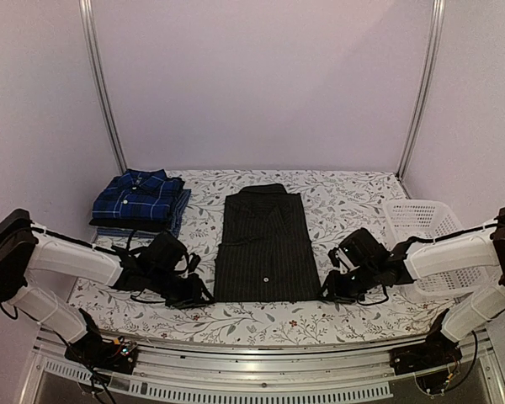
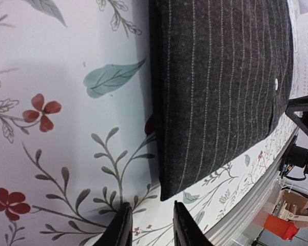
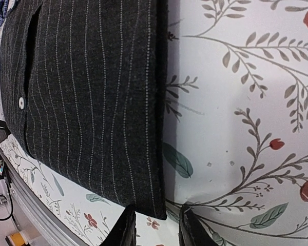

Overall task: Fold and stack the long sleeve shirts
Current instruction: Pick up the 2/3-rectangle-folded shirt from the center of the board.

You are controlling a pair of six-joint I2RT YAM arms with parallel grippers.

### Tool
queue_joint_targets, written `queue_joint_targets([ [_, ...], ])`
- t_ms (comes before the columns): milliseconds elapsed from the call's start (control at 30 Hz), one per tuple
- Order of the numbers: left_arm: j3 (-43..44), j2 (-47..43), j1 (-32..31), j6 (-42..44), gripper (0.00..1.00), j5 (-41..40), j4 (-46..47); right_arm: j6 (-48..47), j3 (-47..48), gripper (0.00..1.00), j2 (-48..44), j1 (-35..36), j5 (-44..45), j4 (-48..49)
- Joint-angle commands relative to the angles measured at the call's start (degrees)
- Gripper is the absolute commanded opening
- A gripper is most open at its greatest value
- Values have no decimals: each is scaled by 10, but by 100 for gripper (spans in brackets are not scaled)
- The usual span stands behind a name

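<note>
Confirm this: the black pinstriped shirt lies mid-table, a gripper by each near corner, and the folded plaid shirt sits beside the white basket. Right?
No. The top external view shows the folded plaid shirt at the far left, across the table from the white basket. The black pinstriped shirt does lie mid-table, with the left gripper and right gripper by its near corners.

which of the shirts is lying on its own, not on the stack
The black pinstriped shirt, flat by itself at mid-table; the blue plaid shirt tops the folded stack at far left.
</note>
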Motion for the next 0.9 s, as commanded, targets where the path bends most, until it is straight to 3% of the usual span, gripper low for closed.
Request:
queue_joint_targets([
  [0,1,13,-10,0,28,5,12,15,-11,28,14,3,0,14],
  [367,21,54,-26,-13,28,-5,47,23,-26,24,19,5,-5,29],
  [633,30,67,-34,-17,18,-12,45,27,-32,22,17,7,-13,43],
  [867,27,47,-38,-20,0,-12,41,31,-37,1,7,9,-20,49],
])
